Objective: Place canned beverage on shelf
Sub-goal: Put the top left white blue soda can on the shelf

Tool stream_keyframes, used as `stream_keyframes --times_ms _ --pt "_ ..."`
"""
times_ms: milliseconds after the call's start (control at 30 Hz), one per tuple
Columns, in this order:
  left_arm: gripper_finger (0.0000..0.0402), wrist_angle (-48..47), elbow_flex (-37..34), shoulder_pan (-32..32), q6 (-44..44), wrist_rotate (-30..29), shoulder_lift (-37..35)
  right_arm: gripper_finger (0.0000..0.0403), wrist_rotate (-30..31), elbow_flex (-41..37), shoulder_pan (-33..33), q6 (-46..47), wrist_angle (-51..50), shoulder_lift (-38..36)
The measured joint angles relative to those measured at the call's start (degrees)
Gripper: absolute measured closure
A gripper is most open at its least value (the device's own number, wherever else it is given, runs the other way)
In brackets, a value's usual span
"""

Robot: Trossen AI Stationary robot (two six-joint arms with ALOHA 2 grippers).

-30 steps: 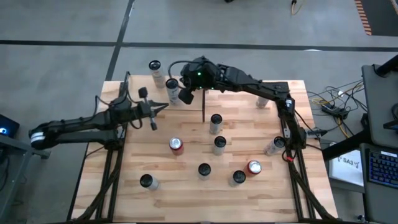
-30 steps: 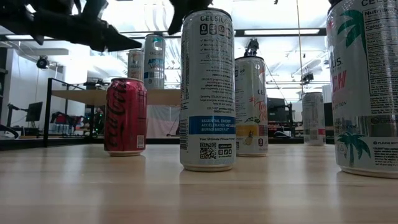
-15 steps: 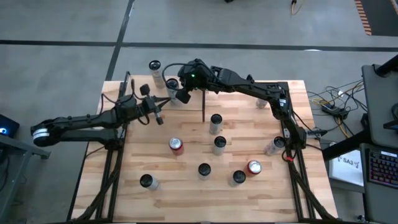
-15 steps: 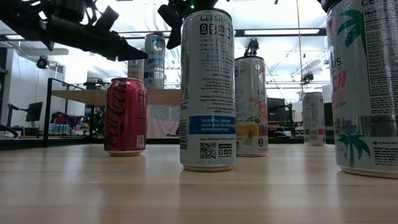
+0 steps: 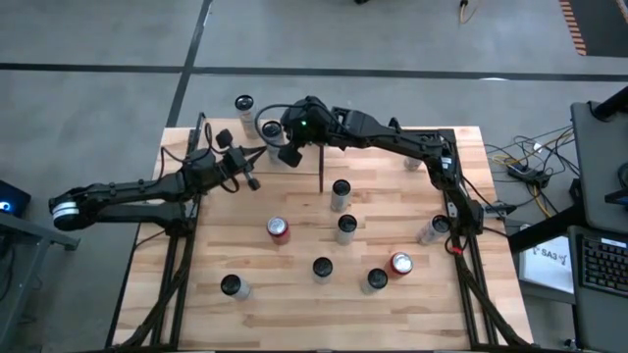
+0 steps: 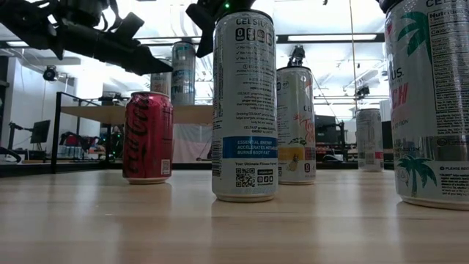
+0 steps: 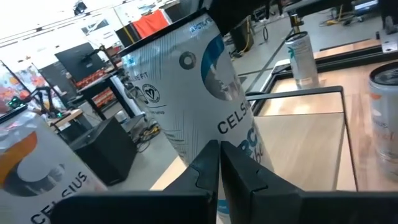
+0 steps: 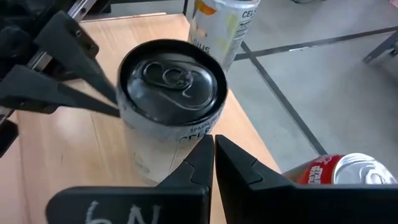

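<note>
Crowded shelf [image 5: 294, 137]: left gripper [image 5: 259, 153] and right gripper [image 5: 285, 155], both closed and empty, flank Celsius can [image 8: 171, 106]; a nudge could topple it.

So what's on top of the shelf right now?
Three cans: a far can, a red can and a near can, with the shut left gripper and right gripper beside it. Much of the shelf is hidden beneath them.

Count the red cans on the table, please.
2: one red can near the middle of the table, the other toward its right edge. More may be hidden.
</note>
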Motion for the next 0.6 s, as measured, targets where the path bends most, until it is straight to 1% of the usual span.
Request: stream_keyframes --times_ms 167,367,433,533,600 --pt "0.0402 0.17 0.00 0.00 0.00 -2.91 -0.44 0.0394 0.04 0.28 0.08 1.33 -2.22 -0.36" --pt "0.0402 -2.63 0.02 0.00 0.38 -2.85 -3.14 0.0394 0.01 0.34 0.45 2.55 -5.42 -2.25" --pt "0.0402 -3.97 0.02 0.00 0.59 -2.76 -4.85 0.0394 -2.48 0.35 0.68 2.45 -6.71 -2.66" --pt "0.0402 -5.86 0.02 -0.08 0.57 -2.50 -8.11 0.0394 -9.85 0.35 0.96 2.28 -7.05 -2.70" --pt "0.0402 -7.44 0.02 -0.06 -0.01 -0.18 -10.88 0.0394 -14.32 0.18 1.29 2.09 -6.14 -2.35"
